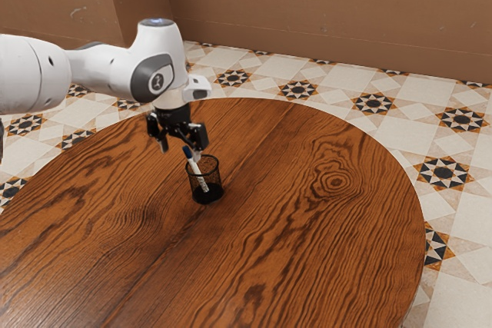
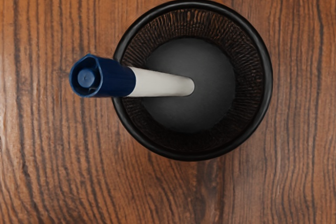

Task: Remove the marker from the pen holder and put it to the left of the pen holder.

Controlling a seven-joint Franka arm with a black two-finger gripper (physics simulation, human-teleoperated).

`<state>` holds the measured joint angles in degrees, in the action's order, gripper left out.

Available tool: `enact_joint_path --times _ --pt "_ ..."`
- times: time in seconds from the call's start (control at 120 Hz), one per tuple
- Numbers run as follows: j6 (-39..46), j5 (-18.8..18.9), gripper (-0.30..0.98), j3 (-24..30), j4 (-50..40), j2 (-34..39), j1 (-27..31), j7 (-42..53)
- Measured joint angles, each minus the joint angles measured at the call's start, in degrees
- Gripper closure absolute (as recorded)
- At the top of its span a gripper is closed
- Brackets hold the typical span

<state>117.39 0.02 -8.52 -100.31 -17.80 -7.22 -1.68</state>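
My gripper (image 1: 181,144) stands open just above the pen holder (image 1: 207,193), its two fingers apart with nothing held between them. The pen holder is a black mesh cup, upright on the table. A white marker (image 1: 200,174) with a blue cap leans inside it, the cap sticking out over the rim close below the gripper. Looking down in the wrist view, I see the round opening of the pen holder (image 2: 266,80) and the marker (image 2: 157,83) resting against its rim, cap end up.
The round wooden table (image 1: 307,220) extends around the pen holder, its curved edge beyond it. A brown wall (image 1: 330,13) and a patterned tile floor (image 1: 400,90) lie behind the table.
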Motion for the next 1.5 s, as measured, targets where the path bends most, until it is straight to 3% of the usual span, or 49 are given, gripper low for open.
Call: enact_joint_path --times 0.425,0.8,1.158,1.4,1.5 --pt "6.2 -1.1 0.00 -0.7 6.9 -8.3 2.6 1.7" --pt "8.6 -4.2 0.00 -0.7 6.1 -8.8 2.7 3.4" --pt "9.4 -6.0 0.60 -0.7 4.7 -8.3 2.7 4.2" --pt "9.6 -5.6 0.72 -0.7 3.7 -7.2 1.1 3.8" --pt "9.6 -5.0 0.75 -0.8 2.0 -3.5 0.1 3.3"
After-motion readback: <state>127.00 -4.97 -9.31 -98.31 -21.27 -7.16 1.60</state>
